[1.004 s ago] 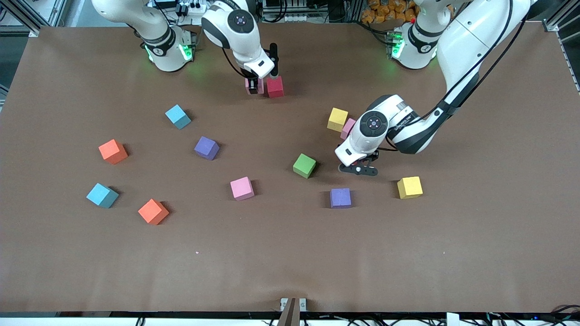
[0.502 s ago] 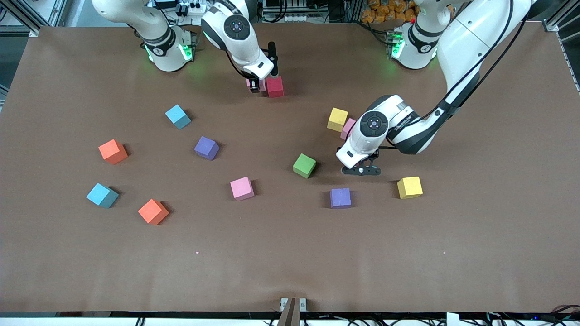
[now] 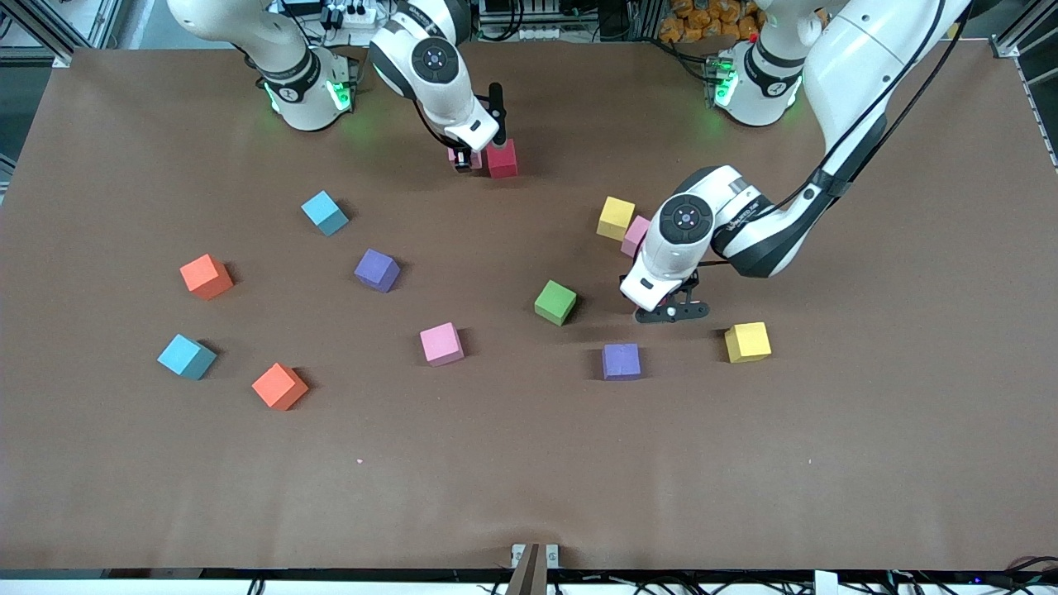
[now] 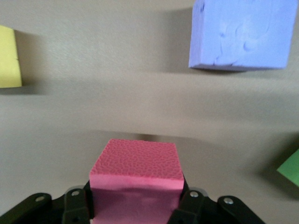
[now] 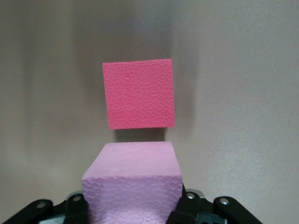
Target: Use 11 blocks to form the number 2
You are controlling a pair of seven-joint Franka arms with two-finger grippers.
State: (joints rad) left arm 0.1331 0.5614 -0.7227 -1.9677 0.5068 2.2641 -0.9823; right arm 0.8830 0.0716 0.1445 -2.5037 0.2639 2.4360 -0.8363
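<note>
Right hand point(image 5: 133, 212) clamps a pink block point(image 5: 133, 179) beside the red block point(image 3: 502, 158) (row starting); left hand point(image 4: 135, 212) grips a red-pink block point(image 4: 135, 172), aloft.

The right arm reaches from its base a short way out over the table, its wrist tipped down, and the right pincer point(image 3: 464, 157) sits a little above the table surface with its jaws closed on a light pink block point(image 5: 133, 179). The left arm stretches farther toward the table's middle, elbow bent, and the left pincer point(image 3: 671, 311) hangs just above the table, clamped on a pink-red block point(image 4: 136, 175).
</note>
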